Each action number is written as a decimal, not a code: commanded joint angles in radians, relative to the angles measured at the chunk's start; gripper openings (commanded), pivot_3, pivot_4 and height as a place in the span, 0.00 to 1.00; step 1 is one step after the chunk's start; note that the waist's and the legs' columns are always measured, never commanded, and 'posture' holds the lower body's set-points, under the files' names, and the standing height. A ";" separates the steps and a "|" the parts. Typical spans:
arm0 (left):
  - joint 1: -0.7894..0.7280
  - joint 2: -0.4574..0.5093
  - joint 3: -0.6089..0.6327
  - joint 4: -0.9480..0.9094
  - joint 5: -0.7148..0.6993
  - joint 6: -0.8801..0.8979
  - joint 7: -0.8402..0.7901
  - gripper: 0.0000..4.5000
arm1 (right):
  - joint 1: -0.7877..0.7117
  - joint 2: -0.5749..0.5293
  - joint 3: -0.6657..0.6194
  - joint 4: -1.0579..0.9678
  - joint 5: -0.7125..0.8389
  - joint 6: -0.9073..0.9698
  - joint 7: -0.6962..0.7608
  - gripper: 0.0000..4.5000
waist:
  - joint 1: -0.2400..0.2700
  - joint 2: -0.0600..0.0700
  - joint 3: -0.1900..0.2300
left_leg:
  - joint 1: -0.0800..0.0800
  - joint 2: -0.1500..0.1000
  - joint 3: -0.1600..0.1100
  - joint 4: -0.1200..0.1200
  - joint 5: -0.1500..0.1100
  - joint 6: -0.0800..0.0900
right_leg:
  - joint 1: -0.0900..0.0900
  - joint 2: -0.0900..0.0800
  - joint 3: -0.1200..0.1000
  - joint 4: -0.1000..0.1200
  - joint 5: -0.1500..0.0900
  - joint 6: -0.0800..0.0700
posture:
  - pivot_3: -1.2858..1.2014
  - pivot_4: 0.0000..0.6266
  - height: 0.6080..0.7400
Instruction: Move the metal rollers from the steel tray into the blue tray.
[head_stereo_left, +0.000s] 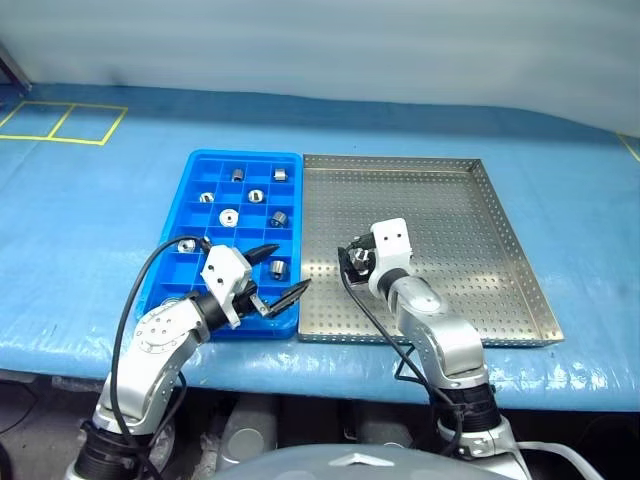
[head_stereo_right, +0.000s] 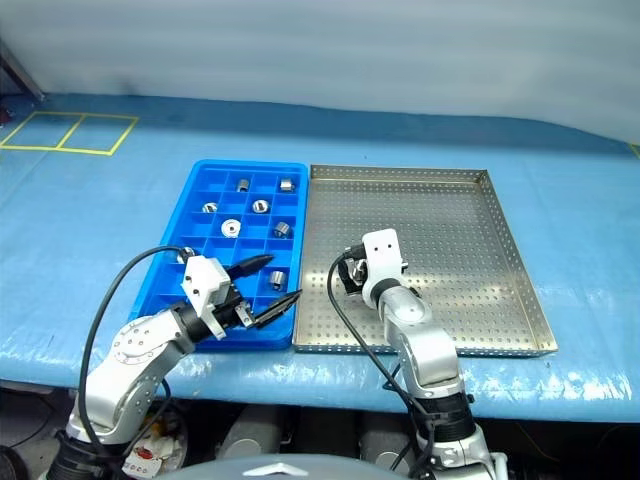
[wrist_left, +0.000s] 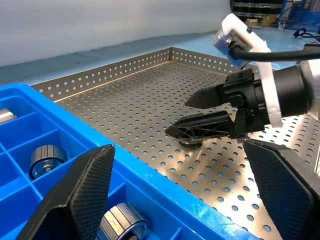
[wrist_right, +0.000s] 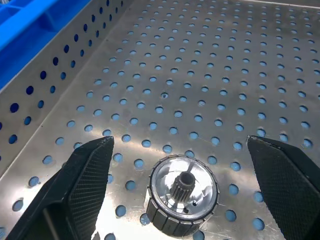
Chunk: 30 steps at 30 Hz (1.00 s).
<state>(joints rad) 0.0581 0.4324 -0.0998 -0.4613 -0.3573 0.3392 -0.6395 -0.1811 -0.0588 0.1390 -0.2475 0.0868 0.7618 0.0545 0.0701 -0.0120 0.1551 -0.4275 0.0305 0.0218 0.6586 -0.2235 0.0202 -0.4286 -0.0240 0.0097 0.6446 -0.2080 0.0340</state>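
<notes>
No writing, labels, brands or numbers legible to me anywhere: trays, rollers and bench all read blank.

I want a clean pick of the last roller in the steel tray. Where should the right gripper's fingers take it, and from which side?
Probably by its ribbed outer wall, coming from above. The roller stands on end on the steel tray, hollow toothed centre facing up, so its round sides are free. The right gripper is open with one finger on each side; closing across the wall should hold it.
</notes>
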 joint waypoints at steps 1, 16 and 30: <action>0.004 -0.011 -0.007 -0.041 -0.009 -0.012 0.004 1.00 | 0.003 0.010 -0.005 0.023 -0.008 -0.039 -0.002 0.91 | 0.000 0.000 0.000 | 0.000 0.000 0.000 0.000 0.000 0.000 | 0.000 0.000 0.000 0.000 0.000 0.000 | 0.61 0.24 1.00; 0.046 -0.016 0.010 -0.058 0.002 -0.030 0.036 1.00 | -0.083 -0.029 0.053 -0.098 -0.032 0.007 0.045 0.38 | 0.000 0.001 0.000 | 0.001 0.001 -0.001 0.000 0.000 0.000 | -0.001 0.000 0.001 0.001 0.000 0.000 | 0.63 0.24 1.00; 0.190 -0.028 0.051 -0.156 0.020 -0.055 0.139 1.00 | -0.357 0.049 0.134 0.116 -0.038 -0.069 0.134 0.38 | 0.061 0.001 0.000 | 0.000 0.000 -0.001 -0.003 0.000 0.001 | -0.001 0.000 0.000 -0.001 0.000 0.000 | 0.71 0.24 1.00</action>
<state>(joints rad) 0.2368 0.4127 -0.0599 -0.5570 -0.3496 0.3134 -0.5174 -0.5017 -0.0294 0.2611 -0.1406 0.0493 0.7436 0.1761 0.1315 -0.0112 0.1555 -0.4276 0.0304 0.0204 0.6556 -0.2232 0.0207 -0.4299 -0.0240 0.0097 0.6439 -0.2076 0.0340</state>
